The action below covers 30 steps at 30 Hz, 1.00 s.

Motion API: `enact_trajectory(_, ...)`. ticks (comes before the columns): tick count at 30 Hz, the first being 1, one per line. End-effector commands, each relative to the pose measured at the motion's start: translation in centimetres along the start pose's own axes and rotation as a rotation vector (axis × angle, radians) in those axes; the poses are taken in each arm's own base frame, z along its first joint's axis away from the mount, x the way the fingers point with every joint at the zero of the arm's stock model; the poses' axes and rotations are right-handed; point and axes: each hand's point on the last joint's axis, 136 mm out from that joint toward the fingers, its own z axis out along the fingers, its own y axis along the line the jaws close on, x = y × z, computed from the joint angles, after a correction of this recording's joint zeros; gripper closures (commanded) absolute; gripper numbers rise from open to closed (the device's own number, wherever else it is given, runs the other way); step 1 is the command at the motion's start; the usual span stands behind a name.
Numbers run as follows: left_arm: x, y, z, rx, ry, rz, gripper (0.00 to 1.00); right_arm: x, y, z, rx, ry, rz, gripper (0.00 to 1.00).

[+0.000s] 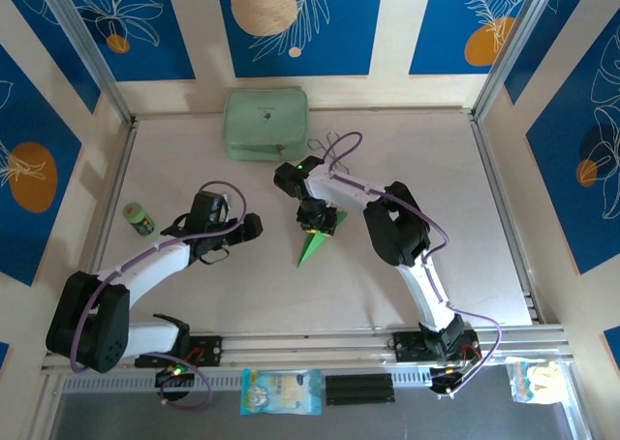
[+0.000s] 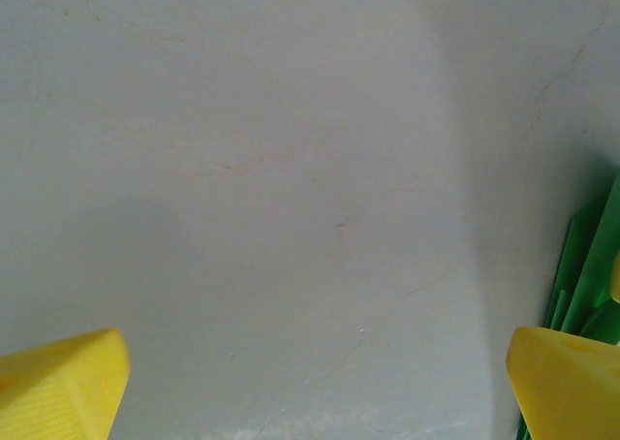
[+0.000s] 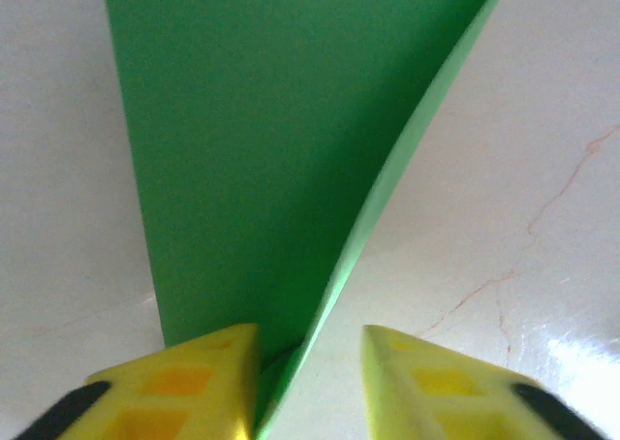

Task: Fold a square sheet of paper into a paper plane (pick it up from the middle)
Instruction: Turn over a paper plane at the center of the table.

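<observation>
on the pale table the green paper plane lies near the middle, already a pointy dart. the folding looks almost done. the right gripper is down on it, its yellow fingers a little apart with the raised fold between them, not squeezing yet. next it should pinch that fold gently. the left gripper hangs just beside, spread wide, holding nothing.

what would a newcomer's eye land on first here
The bright green paper plane lies mid-table, its raised fold straddled by the right gripper. A pale mint case sits at the far edge, and the left gripper hangs wide open beside the plane.
</observation>
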Motion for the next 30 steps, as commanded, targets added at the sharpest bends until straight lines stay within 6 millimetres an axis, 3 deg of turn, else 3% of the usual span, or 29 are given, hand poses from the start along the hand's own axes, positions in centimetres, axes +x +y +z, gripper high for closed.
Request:
enact_trajectory(1, -0.2, 0.0, -0.1, 0.011, -0.004, -0.008, 0.01, 0.0, -0.6, -0.8, 0.017, -0.011, 0.019, 0.75)
enact_trajectory(6, -0.6, 0.2, -0.5, 0.01, -0.011, -0.027, 0.01, -0.4, -0.4, -2.2, -0.032, -0.048, 0.004, 0.92)
enact_trajectory(8, -0.6, 0.6, -0.9, 0.008, -0.012, -0.047, 0.01, -0.6, 0.9, -3.2, -0.126, -0.066, -0.077, 1.0)
enact_trajectory(15, -1.7, 0.8, -2.9, 0.04, -0.063, -0.074, 0.01, 0.1, 6.2, -8.3, -0.544, -0.162, -0.365, 1.0)
enact_trajectory(19, -1.7, 0.5, -3.5, 0.063, -0.075, -0.096, 0.0, 1.8, 8.8, -9.5, -0.765, -0.14, -0.497, 1.0)
enact_trajectory(24, -1.6, 0.1, -3.9, 0.102, -0.093, -0.146, 0.0, 3.4, 9.9, -7.7, -0.931, -0.072, -0.531, 1.0)
enact_trajectory(30, -0.4, -0.7, -3.4, 0.192, -0.07, -0.206, 0.05, 3.8, 8.6, -4.2, -0.977, -0.009, -0.484, 1.0)
